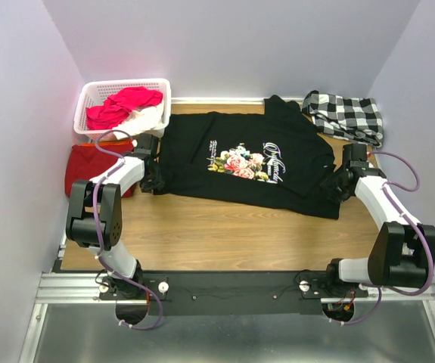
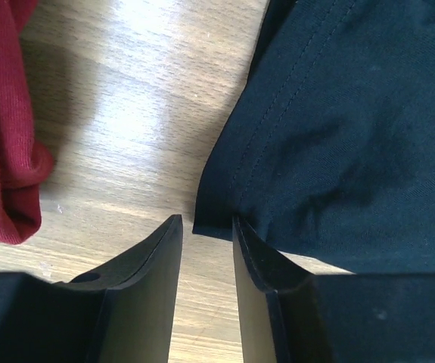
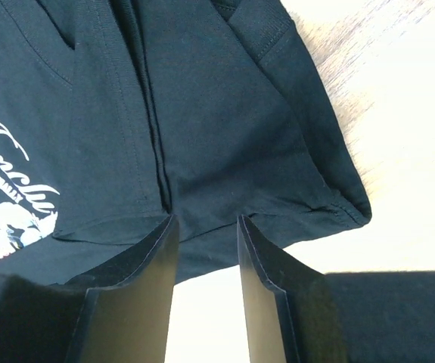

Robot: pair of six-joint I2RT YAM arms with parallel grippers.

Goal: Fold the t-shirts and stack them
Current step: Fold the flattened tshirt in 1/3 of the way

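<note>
The black t-shirt [image 1: 247, 162] lies spread flat across the table, its rose print and white script facing up. My left gripper [image 1: 153, 180] sits at the shirt's near left corner. In the left wrist view that corner [image 2: 213, 223] lies just ahead of the open left gripper [image 2: 206, 221], with the tip of the cloth between the fingertips. My right gripper [image 1: 338, 185] is at the shirt's right edge. In the right wrist view it [image 3: 206, 219] stands open astride the hem of the black cloth [image 3: 202, 113]. The folded dark-red t-shirt [image 1: 88, 166] lies left of the left arm, also seen in the left wrist view [image 2: 5, 113].
A white basket [image 1: 85, 113] holding red and white clothes stands at the back left. A black-and-white checked cloth [image 1: 346, 115] lies at the back right. Bare wood table [image 1: 217, 234] stretches between the shirt and the arm bases. Walls close in on both sides.
</note>
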